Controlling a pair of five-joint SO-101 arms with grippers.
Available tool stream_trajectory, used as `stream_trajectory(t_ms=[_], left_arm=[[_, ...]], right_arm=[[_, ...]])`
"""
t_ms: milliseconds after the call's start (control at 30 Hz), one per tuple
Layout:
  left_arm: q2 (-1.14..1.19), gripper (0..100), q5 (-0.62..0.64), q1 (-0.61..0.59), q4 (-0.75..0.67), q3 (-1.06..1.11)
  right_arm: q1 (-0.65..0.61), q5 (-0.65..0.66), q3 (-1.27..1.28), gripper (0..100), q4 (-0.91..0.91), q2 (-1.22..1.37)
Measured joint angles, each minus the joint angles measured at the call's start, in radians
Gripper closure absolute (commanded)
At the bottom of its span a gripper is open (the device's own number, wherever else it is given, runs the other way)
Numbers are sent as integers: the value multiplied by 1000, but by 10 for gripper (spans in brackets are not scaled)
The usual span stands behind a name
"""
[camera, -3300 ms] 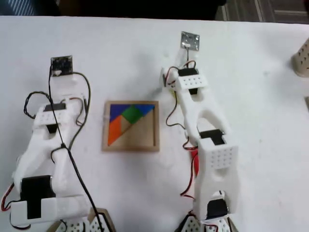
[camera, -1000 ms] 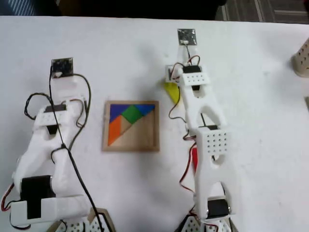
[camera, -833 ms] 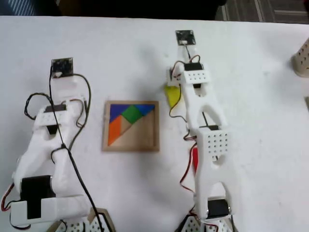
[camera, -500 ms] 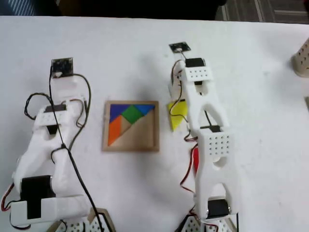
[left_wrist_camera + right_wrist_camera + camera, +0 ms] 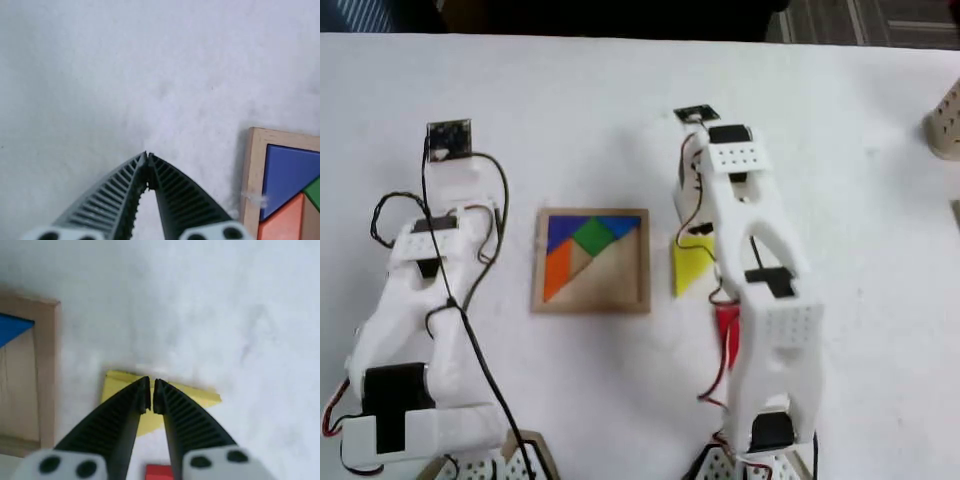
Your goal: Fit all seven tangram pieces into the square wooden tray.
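The yellow triangle (image 5: 686,272) lies flat on the white counter (image 5: 570,110), just beside the partly filled square wooden tray (image 5: 590,305) and under the tips of the clenched right hand (image 5: 151,386). The left hand (image 5: 148,157), clenched on nothing, hovers near the tray's other side.

Bright, even overhead light floods the white table (image 5: 570,100), leaving only faint, soft shadows beside the left arm (image 5: 415,290), the right arm (image 5: 760,270) and the wooden tray (image 5: 590,302). Beyond the table's far edge the room falls dark. In both wrist views the tabletop looks pale, almost washed out.
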Motion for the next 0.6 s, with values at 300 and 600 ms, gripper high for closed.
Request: stream_trajectory(t_ms=[300, 600], left_arm=[[0, 976, 0, 0, 0, 0], [0, 976, 0, 0, 0, 0]], right_arm=[[0, -301, 500, 981, -158, -379], [123, -328, 694, 978, -367, -446]])
